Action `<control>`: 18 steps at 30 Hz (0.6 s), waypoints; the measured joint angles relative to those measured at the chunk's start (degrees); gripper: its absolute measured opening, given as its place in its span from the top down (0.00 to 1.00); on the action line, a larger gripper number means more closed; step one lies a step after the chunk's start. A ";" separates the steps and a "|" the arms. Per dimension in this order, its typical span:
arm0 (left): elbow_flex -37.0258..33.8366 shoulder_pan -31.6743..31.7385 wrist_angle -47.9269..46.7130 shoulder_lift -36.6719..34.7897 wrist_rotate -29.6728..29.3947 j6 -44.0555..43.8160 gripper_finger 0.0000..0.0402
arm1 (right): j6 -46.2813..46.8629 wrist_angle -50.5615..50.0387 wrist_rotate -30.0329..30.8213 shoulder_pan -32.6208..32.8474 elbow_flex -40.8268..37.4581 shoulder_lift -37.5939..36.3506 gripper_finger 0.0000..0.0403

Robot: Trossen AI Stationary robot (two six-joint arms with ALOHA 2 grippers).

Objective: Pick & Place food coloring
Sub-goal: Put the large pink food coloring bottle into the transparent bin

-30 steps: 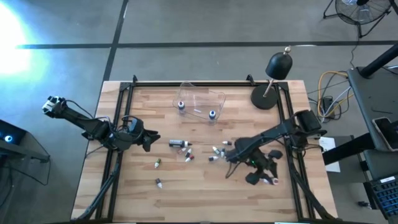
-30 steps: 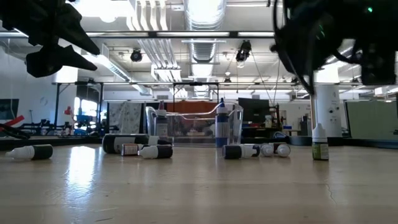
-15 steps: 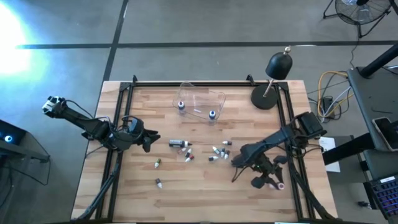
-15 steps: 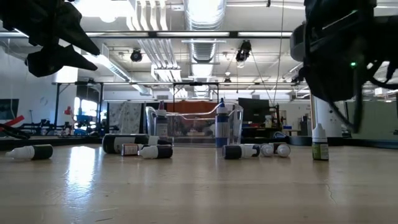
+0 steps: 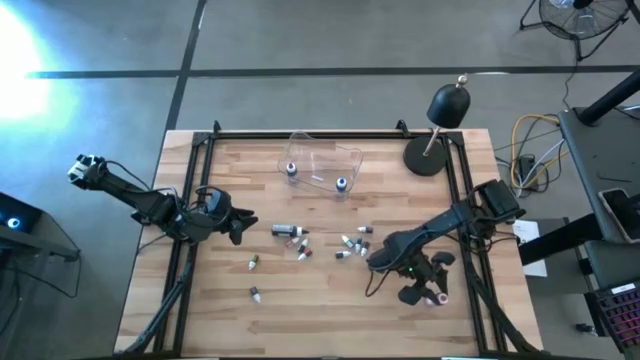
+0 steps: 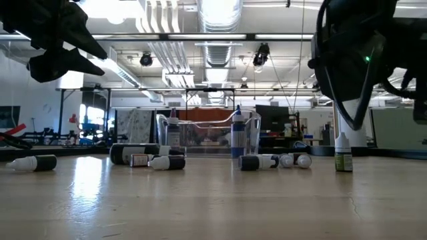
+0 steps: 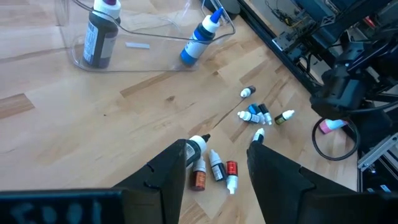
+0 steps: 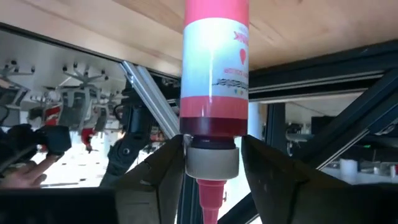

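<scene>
Overhead, a pink bottle (image 8: pixel 215 74) sits between the right gripper (image 5: pixel 428 296) fingers, its pale cap pinched at their tips, above the table's (image 5: pixel 330 320) right front corner. More bottles (image 5: pixel 352 245) lie mid-table. Two stand in the tub (image 5: pixel 325 163). At the left edge, the left gripper (image 5: pixel 240 226) hovers, fingers spread, empty.

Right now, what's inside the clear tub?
Two bottles stand inside the clear tub: a dark bottle and a blue bottle. Nothing else shows.
</scene>
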 joint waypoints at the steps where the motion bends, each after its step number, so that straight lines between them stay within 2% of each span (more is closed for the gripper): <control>1: 0.00 0.00 0.00 0.00 0.00 0.00 0.63 | -0.02 -0.05 0.70 0.00 0.44 -0.01 0.59; 9: 0.00 0.00 0.00 -0.04 0.00 0.00 0.63 | 0.27 -0.15 6.55 0.00 5.02 -0.22 0.46; 15: 0.00 0.00 0.00 -0.04 0.00 0.00 0.63 | 2.45 -1.10 15.71 0.04 10.00 -0.69 0.38; 18: 0.00 0.00 0.00 -0.04 0.00 0.00 0.63 | 3.74 -1.71 23.69 0.18 13.15 -0.93 0.35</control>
